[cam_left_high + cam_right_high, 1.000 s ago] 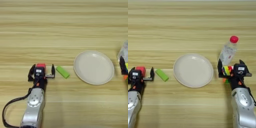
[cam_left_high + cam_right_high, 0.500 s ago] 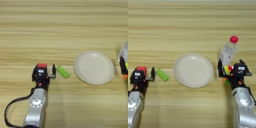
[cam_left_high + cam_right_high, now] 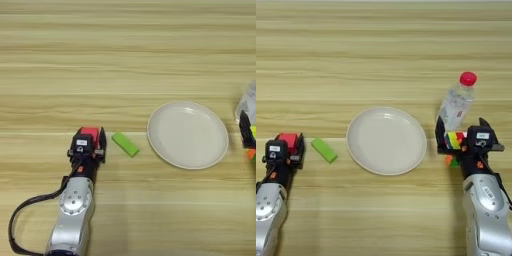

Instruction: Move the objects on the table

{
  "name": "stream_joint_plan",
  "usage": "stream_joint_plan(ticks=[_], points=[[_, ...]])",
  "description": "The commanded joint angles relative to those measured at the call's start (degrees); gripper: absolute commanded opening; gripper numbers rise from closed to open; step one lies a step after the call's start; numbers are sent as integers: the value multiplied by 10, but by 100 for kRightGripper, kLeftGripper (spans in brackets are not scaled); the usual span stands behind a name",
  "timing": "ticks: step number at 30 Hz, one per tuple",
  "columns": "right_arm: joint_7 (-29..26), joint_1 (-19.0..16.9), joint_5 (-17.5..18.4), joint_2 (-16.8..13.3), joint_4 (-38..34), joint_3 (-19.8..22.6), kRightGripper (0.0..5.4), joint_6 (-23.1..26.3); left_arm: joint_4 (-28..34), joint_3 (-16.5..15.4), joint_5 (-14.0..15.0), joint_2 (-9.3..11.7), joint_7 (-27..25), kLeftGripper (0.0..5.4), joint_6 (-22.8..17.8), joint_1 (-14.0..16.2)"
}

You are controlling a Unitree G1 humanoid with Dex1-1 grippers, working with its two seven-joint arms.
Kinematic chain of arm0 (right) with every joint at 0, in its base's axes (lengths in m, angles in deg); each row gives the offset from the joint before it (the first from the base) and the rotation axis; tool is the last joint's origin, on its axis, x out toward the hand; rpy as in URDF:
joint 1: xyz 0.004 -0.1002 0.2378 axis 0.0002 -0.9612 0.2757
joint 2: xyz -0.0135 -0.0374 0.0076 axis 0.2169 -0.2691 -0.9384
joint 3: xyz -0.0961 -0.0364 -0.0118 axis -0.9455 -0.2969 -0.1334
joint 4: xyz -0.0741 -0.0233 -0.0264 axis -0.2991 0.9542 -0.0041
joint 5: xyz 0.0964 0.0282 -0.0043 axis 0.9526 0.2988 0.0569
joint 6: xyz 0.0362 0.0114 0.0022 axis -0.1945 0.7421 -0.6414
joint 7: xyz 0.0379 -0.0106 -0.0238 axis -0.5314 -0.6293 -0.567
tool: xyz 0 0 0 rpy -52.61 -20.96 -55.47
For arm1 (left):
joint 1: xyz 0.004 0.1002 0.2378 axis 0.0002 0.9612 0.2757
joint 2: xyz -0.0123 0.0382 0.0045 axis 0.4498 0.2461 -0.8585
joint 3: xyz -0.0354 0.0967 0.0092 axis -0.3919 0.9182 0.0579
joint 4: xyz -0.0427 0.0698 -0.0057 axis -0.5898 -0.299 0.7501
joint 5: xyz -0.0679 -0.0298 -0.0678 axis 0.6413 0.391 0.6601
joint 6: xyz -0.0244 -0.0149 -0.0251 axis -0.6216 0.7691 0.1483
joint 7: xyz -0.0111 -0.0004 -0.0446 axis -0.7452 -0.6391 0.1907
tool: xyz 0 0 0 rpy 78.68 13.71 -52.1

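Wooden planks made up the table, its grain running across, and it carried all we saw. Our two arms came next in size: the left one rose from the lower left corner, and its gripper sat at the red block. Its two black fingers stood close on either side of that block, pinching it between them. The right arm rose from the lower right, and its gripper sat around the cube, one black finger to the cube's left and the other out to the right. We could not tell whether those fingers pressed on the cube or merely stood beside it.

A round white plate lay in the middle, between the grippers. A clear bottle with a red cap stood upright just behind the cube, right of the plate. The green block lay flat and aslant between the red block and the plate, just beside the left gripper and apart from the plate's rim.
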Motion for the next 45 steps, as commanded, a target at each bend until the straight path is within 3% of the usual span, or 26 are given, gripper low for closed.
stream_joint_plan(ticks=[1, 15, 21, 27, 32, 37, 45], points=[[-2, 7, 0, -3, 6, 0, 540, -3, -20, 3, -4, -1, -3, 246, -13, 15], [2, 7, -1, 1, 6, -4, 540, -1, 20, 10, -2, 2, -23, 228, -13, 9], [2, 8, -1, 3, 10, -5, 540, -2, 52, 20, -3, 11, -46, 228, -30, -12], [5, 10, -4, 8, 7, -11, 540, 0, 88, 37, 10, 18, -93, 228, -62, -74], [6, 8, -5, 12, 8, -14, 540, -3, 81, 51, 20, 18, -133, 228, -84, -127], [10, 7, -8, 17, 4, -17, 540, -2, 30, 79, 41, -2, -182, 228, -98, -178], [16, 5, -8, 18, -2, -18, 540, -1, -91, 133, 25, -53, -205, 228, -73, -226]])
